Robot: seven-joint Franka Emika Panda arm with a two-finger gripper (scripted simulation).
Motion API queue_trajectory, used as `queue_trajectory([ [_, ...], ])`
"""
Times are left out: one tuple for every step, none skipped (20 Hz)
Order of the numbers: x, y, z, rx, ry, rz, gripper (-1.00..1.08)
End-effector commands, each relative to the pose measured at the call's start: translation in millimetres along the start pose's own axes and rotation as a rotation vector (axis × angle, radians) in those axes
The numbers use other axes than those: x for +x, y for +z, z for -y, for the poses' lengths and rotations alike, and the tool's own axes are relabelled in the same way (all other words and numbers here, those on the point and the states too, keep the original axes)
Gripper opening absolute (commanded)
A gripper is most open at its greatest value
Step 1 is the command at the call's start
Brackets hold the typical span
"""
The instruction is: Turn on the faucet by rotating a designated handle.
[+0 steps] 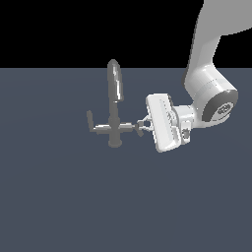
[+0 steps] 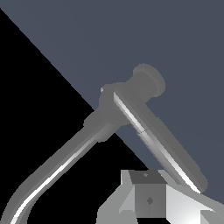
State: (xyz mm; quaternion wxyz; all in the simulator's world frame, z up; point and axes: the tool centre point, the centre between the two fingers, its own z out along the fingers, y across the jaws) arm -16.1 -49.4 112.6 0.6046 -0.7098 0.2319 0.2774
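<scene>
1 white Franka arm (image 1: pixel 206 64) reaches in from the exterior view's right, wrist bent so the white boxy gripper (image 1: pixel 143 123) points sideways at the small grey metal faucet (image 1: pixel 114 106) standing on the flat slate-blue floor (image 1: pixel 59 197). Faucet: tall rounded spout (image 1: pixel 115 81) rising above a short central post (image 1: pixel 114 138), with a crossbar carrying 2 lever arms. The handle, a short thin grey bar with a small bent tip (image 1: pixel 131 127), runs from the post straight out toward the fingertips; its outer end sits at the fingertips, and the dark pads appear to sit above and below the bent tip. Contact cannot be confirmed from the exterior view, too small. The matching left-hand lever arm (image 1: pixel 93 124) lies on the far side of the post from the fingers, well apart from them. In the wrist view the handle (image 2: pixel 153 140) shows as a long bright-edged bar ending right at the pale grey finger bodies (image 2: pixel 148 199), with the spout (image 2: pixel 57 168) curving away beyond. Finger spacing: cannot tell whether parted or clamped, though the tips are in view at the bottom of the wrist view.
</scene>
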Motion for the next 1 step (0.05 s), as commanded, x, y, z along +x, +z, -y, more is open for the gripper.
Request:
queue_trajectory([
  [12.1, 5.9, -37.8, 0.001, 0.05, 0.001, -1.0],
])
